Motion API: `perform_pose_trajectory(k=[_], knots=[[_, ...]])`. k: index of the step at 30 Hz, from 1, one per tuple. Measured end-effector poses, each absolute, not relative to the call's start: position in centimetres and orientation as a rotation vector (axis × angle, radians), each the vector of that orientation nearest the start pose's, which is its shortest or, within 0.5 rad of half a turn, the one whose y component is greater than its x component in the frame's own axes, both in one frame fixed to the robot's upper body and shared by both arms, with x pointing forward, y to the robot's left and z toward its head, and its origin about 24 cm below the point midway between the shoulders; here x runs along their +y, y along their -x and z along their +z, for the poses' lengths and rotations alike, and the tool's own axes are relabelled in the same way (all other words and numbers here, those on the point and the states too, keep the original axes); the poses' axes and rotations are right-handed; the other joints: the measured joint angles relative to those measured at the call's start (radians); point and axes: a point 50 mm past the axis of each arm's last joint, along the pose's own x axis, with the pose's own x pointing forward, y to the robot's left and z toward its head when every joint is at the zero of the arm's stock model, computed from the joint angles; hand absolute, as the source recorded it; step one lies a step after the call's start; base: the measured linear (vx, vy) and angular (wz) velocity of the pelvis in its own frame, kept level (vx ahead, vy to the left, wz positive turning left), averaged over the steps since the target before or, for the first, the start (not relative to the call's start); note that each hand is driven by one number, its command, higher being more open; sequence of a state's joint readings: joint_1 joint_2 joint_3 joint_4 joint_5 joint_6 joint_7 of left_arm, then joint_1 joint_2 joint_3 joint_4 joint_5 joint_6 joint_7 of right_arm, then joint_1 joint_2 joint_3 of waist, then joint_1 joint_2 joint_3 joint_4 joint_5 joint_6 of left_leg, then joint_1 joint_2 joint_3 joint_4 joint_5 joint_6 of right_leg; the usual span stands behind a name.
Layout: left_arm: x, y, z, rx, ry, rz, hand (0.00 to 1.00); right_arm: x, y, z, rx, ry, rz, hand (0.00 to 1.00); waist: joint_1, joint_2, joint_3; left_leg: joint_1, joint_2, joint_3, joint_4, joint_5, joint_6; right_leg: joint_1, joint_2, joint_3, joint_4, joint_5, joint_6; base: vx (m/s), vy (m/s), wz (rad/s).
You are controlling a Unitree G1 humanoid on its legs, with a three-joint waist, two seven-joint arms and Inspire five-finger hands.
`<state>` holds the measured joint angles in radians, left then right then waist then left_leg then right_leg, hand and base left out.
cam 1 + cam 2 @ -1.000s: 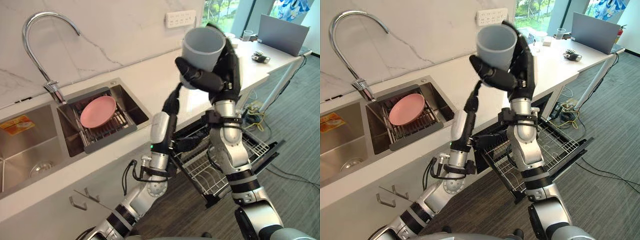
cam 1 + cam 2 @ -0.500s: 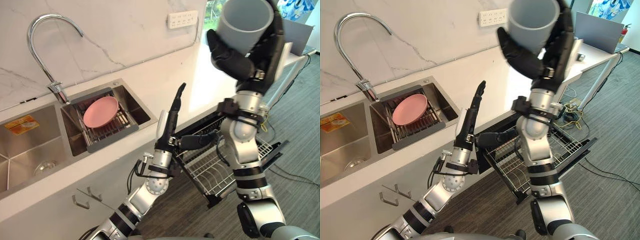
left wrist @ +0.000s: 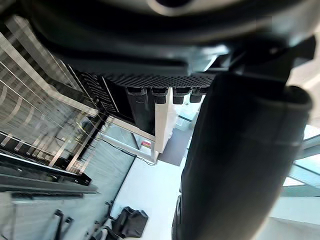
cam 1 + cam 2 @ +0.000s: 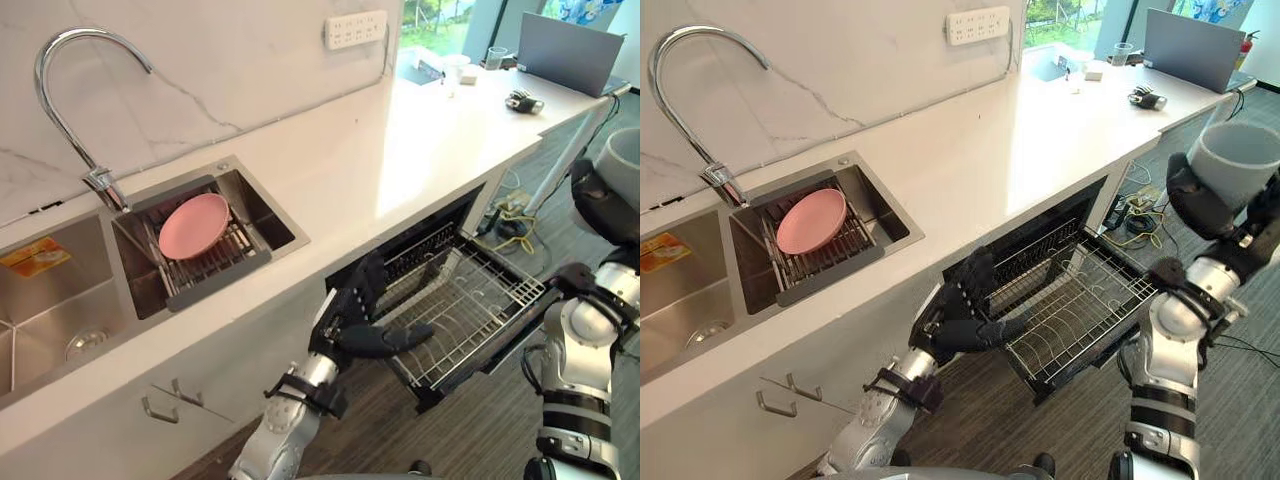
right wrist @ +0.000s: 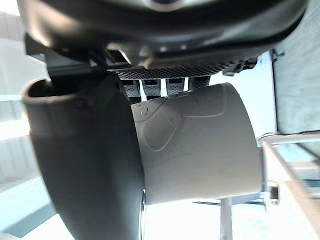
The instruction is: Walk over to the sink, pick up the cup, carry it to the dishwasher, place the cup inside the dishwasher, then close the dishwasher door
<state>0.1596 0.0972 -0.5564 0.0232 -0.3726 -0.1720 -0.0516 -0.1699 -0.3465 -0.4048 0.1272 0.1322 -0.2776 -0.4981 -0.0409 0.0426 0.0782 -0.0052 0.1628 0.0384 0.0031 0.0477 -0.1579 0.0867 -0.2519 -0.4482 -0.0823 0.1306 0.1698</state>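
A grey cup (image 4: 1236, 158) stands upright in my right hand (image 4: 1198, 206), out at the right above the floor and beyond the dishwasher's open door. In the right wrist view the thumb (image 5: 85, 155) and fingers curl round the cup (image 5: 195, 142). The dishwasher (image 4: 432, 238) under the counter is open, and its wire rack (image 4: 470, 300) is pulled out over the lowered door. My left hand (image 4: 358, 322) hangs low in front of the rack's near corner, open and holding nothing; the left wrist view shows its thumb (image 3: 235, 165) with the rack (image 3: 30, 100) past it.
A steel sink (image 4: 262, 208) at the left holds a pink plate (image 4: 194, 222) on a drain rack, under a curved tap (image 4: 70, 90). The white counter (image 4: 420, 130) runs right to a laptop (image 4: 570, 50) and small items. Cables (image 4: 512, 222) lie on the floor beyond the dishwasher.
My right hand has carried the cup from high in the middle down to the far right. My left hand has dropped from a raised reach to low before the rack.
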Motion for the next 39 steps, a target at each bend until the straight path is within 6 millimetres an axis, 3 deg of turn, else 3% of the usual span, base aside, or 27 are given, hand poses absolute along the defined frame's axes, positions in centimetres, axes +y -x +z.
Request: perform_pose_trajectory(k=[2, 4, 6, 7, 9, 10, 12, 15, 18, 22, 27, 31, 35, 39], knots=[[5.0, -18.5, -0.8, 0.207, 0.305, -0.491, 1.00, -31.6, -24.6, 11.4, -0.401, 0.121, -0.807, 0.00, 0.002, 0.001, -0.001, 0.000, 0.001, 0.000, 0.000, 0.000, 0.000, 0.000, 0.000, 0.001, 0.000, 0.000, 0.000, 0.00, 0.000, 0.00], [5.7, -17.7, -3.9, 0.351, 0.245, -0.466, 1.00, -31.1, -25.0, 9.9, -0.323, 0.140, -0.727, 0.00, 0.002, 0.000, 0.000, 0.002, 0.003, 0.001, -0.001, 0.000, 0.000, 0.000, 0.003, 0.003, 0.001, -0.001, -0.001, 0.00, 0.000, 0.00], [7.1, -16.3, -7.1, 0.488, 0.149, -0.418, 1.00, -30.3, -25.3, 8.2, -0.236, 0.148, -0.642, 0.00, 0.001, -0.001, 0.001, 0.003, 0.003, 0.001, -0.001, 0.001, 0.000, 0.000, 0.003, 0.006, 0.000, -0.001, -0.002, 0.00, 0.000, 0.00], [7.6, -15.8, -7.8, 0.519, 0.127, -0.399, 1.00, -30.0, -25.3, 7.6, -0.207, 0.149, -0.621, 0.00, 0.002, -0.002, 0.001, 0.004, 0.003, 0.001, -0.002, 0.001, 0.000, 0.000, 0.003, 0.006, 0.000, -0.001, -0.002, 0.00, 0.000, 0.00], [10.5, -14.2, -9.8, 0.615, 0.030, -0.291, 1.00, -28.9, -24.9, 4.1, -0.036, 0.136, -0.539, 0.00, 0.008, -0.004, 0.003, 0.012, 0.003, 0.002, -0.004, 0.001, 0.000, 0.008, 0.004, 0.007, 0.000, -0.002, -0.004, 0.00, 0.000, 0.00], [10.7, -14.1, -9.9, 0.620, 0.018, -0.281, 1.00, -28.9, -24.8, 3.7, -0.016, 0.135, -0.532, 0.00, 0.011, -0.005, 0.004, 0.012, 0.003, 0.002, -0.004, 0.001, 0.000, 0.009, 0.004, 0.006, 0.000, -0.003, -0.004, 0.00, 0.000, 0.00], [13.1, -13.5, -10.9, 0.666, -0.066, -0.203, 1.00, -28.6, -23.8, 0.3, 0.158, 0.136, -0.501, 0.00, 0.030, -0.011, 0.007, 0.017, 0.003, -0.001, -0.004, 0.001, 0.000, 0.018, 0.003, 0.002, 0.000, -0.004, -0.005, -0.02, 0.003, 0.05], [15.3, -12.0, -12.2, 0.754, -0.099, -0.121, 1.00, -28.5, -22.9, -2.2, 0.293, 0.176, -0.482, 0.00, 0.036, -0.013, 0.009, 0.017, 0.001, -0.005, -0.004, 0.001, 0.000, 0.020, 0.002, -0.001, 0.000, -0.007, -0.005, -0.01, 0.001, 0.02], [16.5, -10.7, -13.1, 0.812, -0.107, -0.041, 1.00, -29.3, -22.3, -2.9, 0.347, 0.204, -0.491, 0.00, 0.036, -0.010, 0.015, 0.004, -0.002, -0.024, -0.004, 0.005, 0.000, 0.022, 0.001, -0.019, 0.000, -0.008, -0.003, -0.02, 0.000, 0.14], [16.6, -11.1, -12.8, 0.765, -0.119, -0.015, 1.00, -30.7, -22.3, -2.5, 0.376, 0.296, -0.444, 0.00, 0.042, -0.005, 0.041, -0.029, -0.005, -0.064, -0.004, 0.025, -0.001, 0.021, 0.003, -0.058, 0.001, -0.007, -0.002, -0.04, -0.006, 0.31], [17.0, -12.4, -12.3, 0.719, -0.138, 0.003, 1.00, -31.6, -23.8, -2.7, 0.494, 0.301, -0.350, 0.00, 0.056, 0.002, 0.104, -0.068, -0.004, -0.113, -0.004, 0.051, -0.003, 0.016, 0.009, -0.105, 0.013, -0.009, -0.006, -0.06, -0.008, 0.28], [17.7, -13.3, -11.8, 0.671, -0.181, 0.022, 1.00, -31.0, -24.4, -3.0, 0.536, 0.295, -0.281, 0.00, 0.088, -0.010, 0.141, -0.085, 0.000, -0.118, -0.007, 0.060, -0.005, -0.002, 0.013, -0.109, 0.022, -0.016, -0.017, -0.04, -0.004, 0.08], [18.7, -14.2, -10.9, 0.613, -0.204, 0.096, 1.00, -31.3, -26.0, -2.0, 0.512, 0.274, -0.290, 0.00, 0.101, -0.015, 0.206, -0.104, 0.001, -0.126, -0.037, 0.092, -0.003, -0.024, 0.013, -0.118, 0.035, -0.018, -0.020, -0.03, -0.003, 0.12], [20.4, -15.1, -9.8, 0.524, -0.369, 0.132, 1.00, -31.4, -27.3, -0.9, 0.480, 0.255, -0.305, 0.00, 0.120, -0.043, 0.255, -0.115, 0.002, -0.128, -0.050, 0.107, -0.003, -0.042, 0.012, -0.116, 0.049, -0.026, -0.028, -0.02, -0.004, 0.08]])
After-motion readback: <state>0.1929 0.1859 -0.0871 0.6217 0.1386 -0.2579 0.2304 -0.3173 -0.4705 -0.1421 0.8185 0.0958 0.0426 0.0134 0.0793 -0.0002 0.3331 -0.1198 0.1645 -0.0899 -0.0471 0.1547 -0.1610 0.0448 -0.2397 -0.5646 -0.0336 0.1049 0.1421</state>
